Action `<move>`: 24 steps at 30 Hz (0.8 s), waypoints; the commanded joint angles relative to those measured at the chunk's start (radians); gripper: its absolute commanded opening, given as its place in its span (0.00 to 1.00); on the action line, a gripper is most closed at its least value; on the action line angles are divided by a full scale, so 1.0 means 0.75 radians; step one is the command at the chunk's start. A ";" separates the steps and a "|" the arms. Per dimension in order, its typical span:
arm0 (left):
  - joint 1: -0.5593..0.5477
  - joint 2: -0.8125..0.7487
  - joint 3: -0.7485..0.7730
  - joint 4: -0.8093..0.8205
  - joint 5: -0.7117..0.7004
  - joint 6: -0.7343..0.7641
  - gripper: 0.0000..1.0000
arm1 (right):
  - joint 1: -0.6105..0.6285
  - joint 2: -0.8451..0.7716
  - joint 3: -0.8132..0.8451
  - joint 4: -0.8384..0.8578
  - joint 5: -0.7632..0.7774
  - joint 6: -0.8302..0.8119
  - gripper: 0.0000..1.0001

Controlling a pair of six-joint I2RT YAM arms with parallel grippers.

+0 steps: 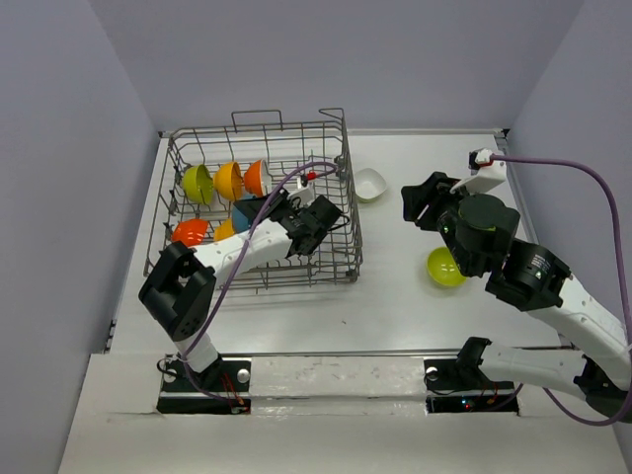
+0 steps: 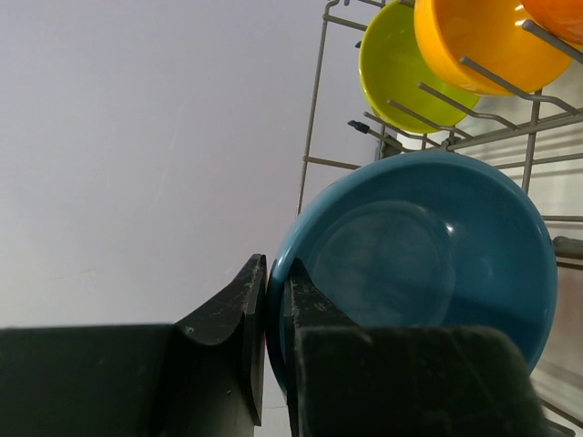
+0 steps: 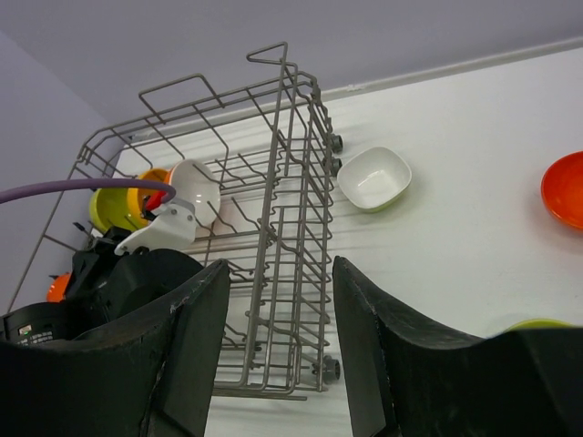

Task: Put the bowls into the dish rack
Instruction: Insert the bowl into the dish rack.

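Closest to me, the left claw (image 2: 275, 296) is pinched almost shut on the rim of the teal bowl (image 2: 410, 264), one finger inside and one outside. Only that arm's own camera shows the grip (from overhead the wrist covers it). The bowl stands tilted on edge inside the dish rack (image 1: 296, 272), in the front row beside a yellow bowl (image 1: 225, 230) and a red bowl (image 1: 190, 232).

The right claw (image 3: 278, 364) is half open with nothing in it, up over the table (image 1: 415, 316) to the right of the rack and facing it. From above, a green bowl (image 1: 442, 269) sits on the table half under that arm. The right wrist camera also catches an orange-red bowl (image 3: 565, 191) on the table at its right edge, which the overhead view does not show.

Further back, a white bowl (image 3: 373, 177) sits on the table just beside the rack's far right corner. In the rack's back row, a lime bowl (image 1: 197, 184), an amber bowl (image 1: 228, 180) and a reddish bowl (image 1: 255, 178) stand on edge side by side.

A purple cable (image 1: 553, 166) loops off the right wrist. The table is white, and plain pale grey walls (image 1: 395, 59) close it in on three sides.
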 commanded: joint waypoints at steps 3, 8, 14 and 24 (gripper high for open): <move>-0.012 -0.029 -0.034 0.044 -0.099 0.036 0.00 | 0.006 -0.021 0.002 0.068 0.037 -0.005 0.55; -0.028 -0.027 -0.065 0.103 -0.103 0.106 0.00 | 0.006 -0.017 0.008 0.068 0.035 -0.009 0.55; -0.038 -0.025 -0.073 0.122 -0.107 0.118 0.00 | 0.006 -0.011 0.015 0.068 0.033 -0.013 0.55; -0.063 -0.017 -0.094 0.183 -0.105 0.177 0.00 | 0.006 -0.011 0.015 0.068 0.031 -0.011 0.55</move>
